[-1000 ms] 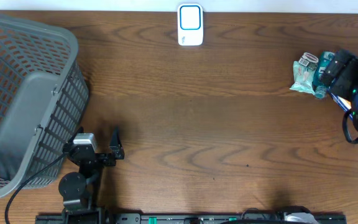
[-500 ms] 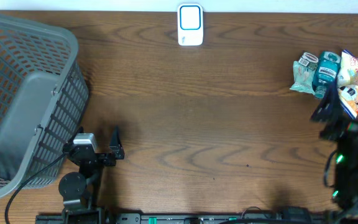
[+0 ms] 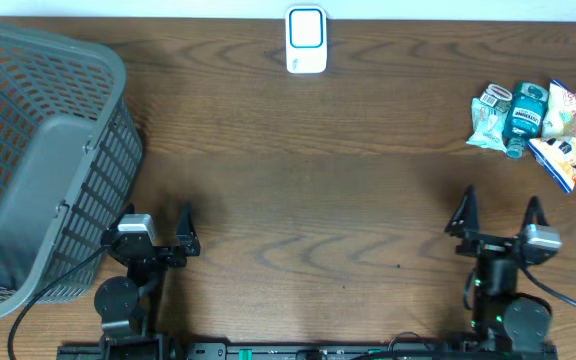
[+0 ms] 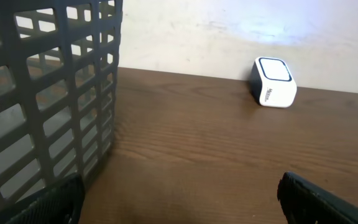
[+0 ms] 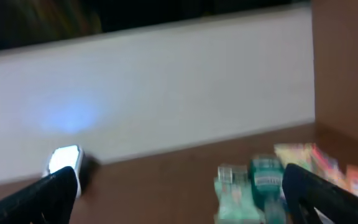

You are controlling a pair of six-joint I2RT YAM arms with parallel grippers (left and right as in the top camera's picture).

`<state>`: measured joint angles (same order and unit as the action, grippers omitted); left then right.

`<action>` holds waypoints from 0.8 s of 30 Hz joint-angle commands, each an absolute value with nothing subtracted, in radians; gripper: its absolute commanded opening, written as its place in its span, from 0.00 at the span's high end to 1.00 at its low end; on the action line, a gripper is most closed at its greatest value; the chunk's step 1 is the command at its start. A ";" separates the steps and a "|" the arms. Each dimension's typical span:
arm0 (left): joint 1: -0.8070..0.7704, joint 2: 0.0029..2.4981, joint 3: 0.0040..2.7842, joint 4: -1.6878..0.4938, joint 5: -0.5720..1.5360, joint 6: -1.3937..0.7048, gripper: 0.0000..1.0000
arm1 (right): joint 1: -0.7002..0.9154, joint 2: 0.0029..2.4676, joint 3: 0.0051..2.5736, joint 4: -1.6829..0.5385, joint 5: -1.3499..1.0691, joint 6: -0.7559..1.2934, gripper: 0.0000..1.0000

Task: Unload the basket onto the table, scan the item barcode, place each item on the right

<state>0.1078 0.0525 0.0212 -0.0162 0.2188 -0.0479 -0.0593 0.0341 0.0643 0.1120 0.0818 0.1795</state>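
On the brown wood-grain counter [image 3: 348,180], backed by a pale wall [image 4: 216,28], the item pile [image 3: 533,120] lies at the far right: a teal bottle [image 3: 524,112] among crinkled packets [image 3: 568,125]. The white, blue-faced scanner [image 3: 306,40], a rounded block, stands at the far edge. The grey slatted plastic basket [image 3: 48,150] is at left. Since a second ago my right tool [image 3: 499,215] has left the pile and now sits near the front edge, fingers wide apart, empty. My left tool [image 3: 158,232], unmoved, is likewise apart and empty.
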 commanded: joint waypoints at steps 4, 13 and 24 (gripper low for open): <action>0.108 0.050 0.004 -0.048 0.231 -0.046 0.02 | -0.081 0.006 0.006 0.067 0.119 0.214 0.01; 0.108 0.050 0.004 -0.048 0.231 -0.046 0.02 | -0.084 0.007 0.006 -0.062 0.135 0.205 0.01; 0.108 0.050 0.004 -0.048 0.231 -0.046 0.03 | -0.084 0.007 0.006 -0.061 0.136 0.205 0.01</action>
